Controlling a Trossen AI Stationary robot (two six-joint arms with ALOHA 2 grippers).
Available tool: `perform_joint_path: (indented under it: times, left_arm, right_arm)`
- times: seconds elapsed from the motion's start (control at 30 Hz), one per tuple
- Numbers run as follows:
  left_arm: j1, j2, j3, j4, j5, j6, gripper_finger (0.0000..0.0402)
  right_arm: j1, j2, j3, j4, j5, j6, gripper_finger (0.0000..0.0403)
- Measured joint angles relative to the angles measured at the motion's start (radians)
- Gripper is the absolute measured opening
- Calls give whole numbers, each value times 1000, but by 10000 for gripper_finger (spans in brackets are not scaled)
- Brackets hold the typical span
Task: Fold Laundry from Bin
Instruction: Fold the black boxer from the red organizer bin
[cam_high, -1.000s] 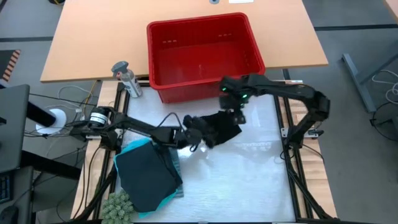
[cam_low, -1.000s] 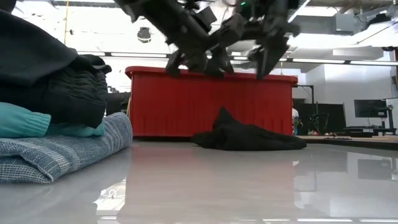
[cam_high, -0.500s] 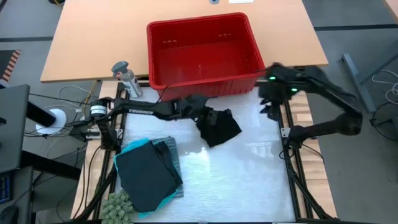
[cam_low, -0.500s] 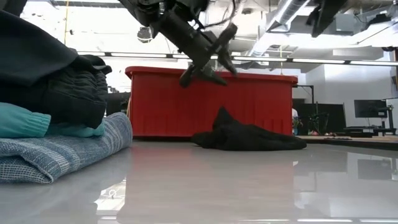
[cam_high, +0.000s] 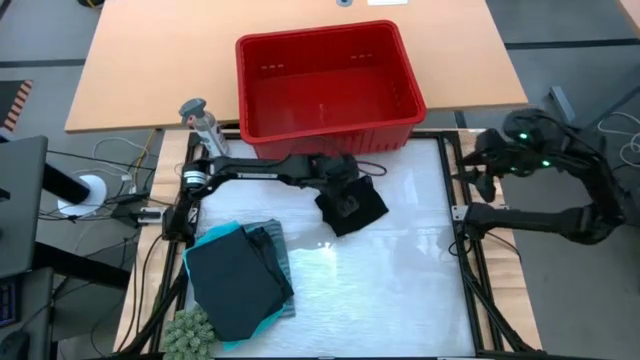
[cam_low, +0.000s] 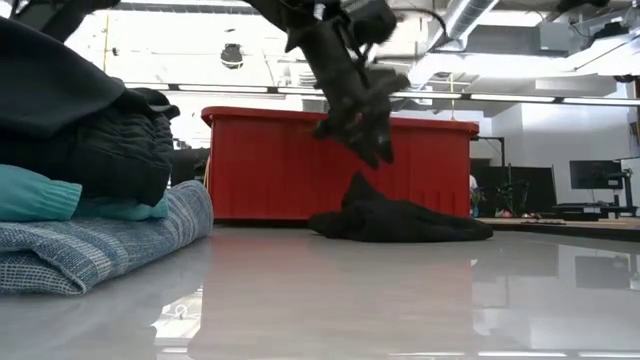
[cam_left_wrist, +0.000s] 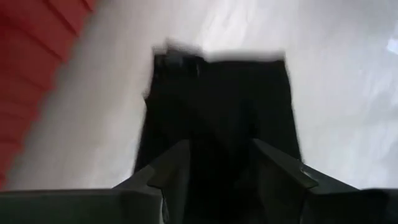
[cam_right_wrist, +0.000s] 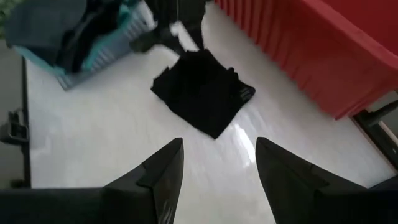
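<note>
White worktop (cam_high: 400, 290) holds a crumpled black garment (cam_high: 352, 206) beside the red bin (cam_high: 325, 85). Left end effector (cam_left_wrist: 217, 171), fingers spread, hovers above it; it should pinch one edge. Right end effector (cam_right_wrist: 214, 163) waits spread, well apart.

Left tool (cam_high: 345, 172) hides the black garment's (cam_high: 358, 207) top (bin-side) edge

Bin (cam_high: 325, 85) sits at far centre of the table. Loose garment (cam_high: 352, 205) lies on the work surface (cam_high: 400, 280) just near of the bin. Left gripper (cam_high: 345, 170) hangs over the garment's left part. Folded stack (cam_high: 238, 280) lies at near left, well apart from the garment. Bottle (cam_high: 203, 125) stands left of the bin. Right gripper (cam_high: 480, 165) is off the surface's right edge.
</note>
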Motion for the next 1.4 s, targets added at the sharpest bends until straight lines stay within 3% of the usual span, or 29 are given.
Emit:
perform_joint_path:
  times: [0.2,0.47,1.2,1.4]
  left_arm:
    - [-25,104,66,-80,-4,21,141]
    - [-33,114,54,-118,-85,45,138]
    - [-50,163,32,-34,-122,55,136]
    - [-47,181,34,-21,-113,52,96]
  right_arm:
    - [0,-95,-1,1,14,82,225]
    - [0,-165,-1,1,21,141,225]
    - [0,-174,-1,-7,19,146,225]
    - [0,-174,-1,-7,18,146,225]
